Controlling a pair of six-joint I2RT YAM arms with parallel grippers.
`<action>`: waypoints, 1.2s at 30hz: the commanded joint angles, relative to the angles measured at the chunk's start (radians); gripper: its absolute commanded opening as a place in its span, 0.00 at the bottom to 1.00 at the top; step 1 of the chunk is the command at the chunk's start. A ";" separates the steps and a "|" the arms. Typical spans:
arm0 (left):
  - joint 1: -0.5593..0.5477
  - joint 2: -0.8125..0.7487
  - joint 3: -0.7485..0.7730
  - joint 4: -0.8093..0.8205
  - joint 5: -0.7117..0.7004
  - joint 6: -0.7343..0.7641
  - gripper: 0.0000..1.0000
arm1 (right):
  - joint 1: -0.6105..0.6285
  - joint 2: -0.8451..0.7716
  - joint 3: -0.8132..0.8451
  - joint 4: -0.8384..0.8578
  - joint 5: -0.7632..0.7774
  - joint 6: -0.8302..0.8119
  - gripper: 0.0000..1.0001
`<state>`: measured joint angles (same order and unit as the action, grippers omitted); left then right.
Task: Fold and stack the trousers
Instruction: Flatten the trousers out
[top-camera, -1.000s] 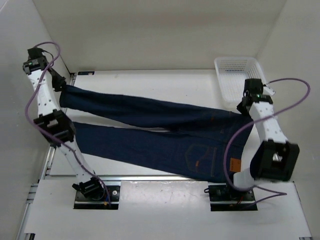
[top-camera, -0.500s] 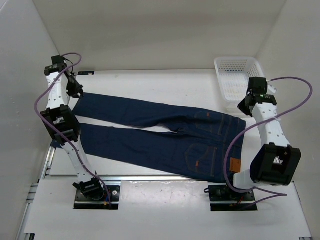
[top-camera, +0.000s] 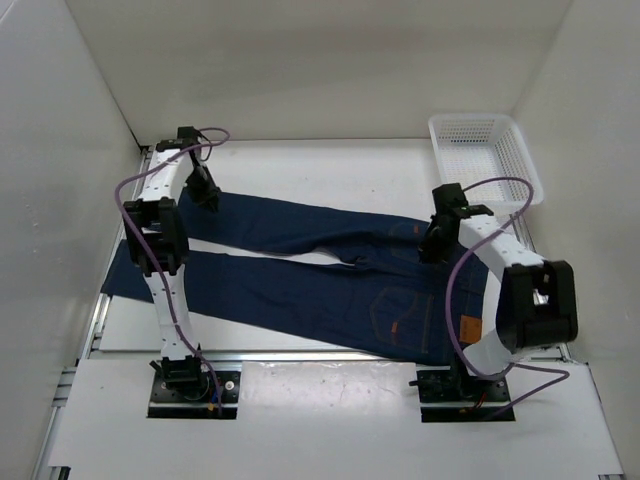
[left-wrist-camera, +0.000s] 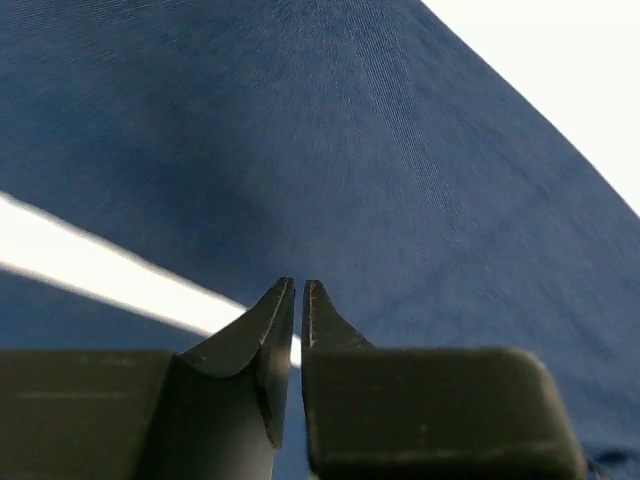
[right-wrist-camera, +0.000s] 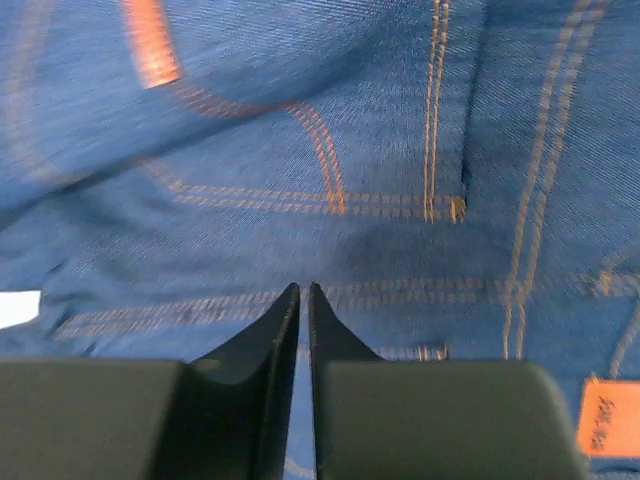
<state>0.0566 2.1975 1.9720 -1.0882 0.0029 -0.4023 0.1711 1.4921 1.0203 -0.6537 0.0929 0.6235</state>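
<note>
Lying flat across the table (top-camera: 300, 165), dark navy jeans (top-camera: 330, 270) ran left to right: far leg's cuff end beneath my left gripper (top-camera: 207, 192), pocketed seat beneath my right gripper (top-camera: 432, 245). Both sat pressed together, holding nothing.

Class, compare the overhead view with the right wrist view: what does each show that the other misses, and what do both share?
Only the overhead view shows the whole jeans spread flat on the table, the basket at the far right corner, the left arm and the right arm. Only the right wrist view shows the orange stitching close up, a rivet, and the right pincer shut, holding nothing. Both show the jeans' pocket end.
</note>
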 joint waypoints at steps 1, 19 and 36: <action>0.025 0.074 0.062 0.013 -0.021 -0.006 0.19 | -0.007 0.089 -0.008 0.063 -0.030 0.022 0.13; 0.115 0.429 0.577 -0.124 0.035 0.002 0.29 | -0.031 0.358 0.311 -0.046 0.089 -0.019 0.59; 0.172 -0.201 0.061 -0.026 -0.003 0.043 0.10 | -0.031 -0.229 0.063 -0.153 0.061 -0.004 0.08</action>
<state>0.2428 2.1426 2.1574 -1.1416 0.0067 -0.3676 0.1440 1.3579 1.1713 -0.7601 0.1734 0.5777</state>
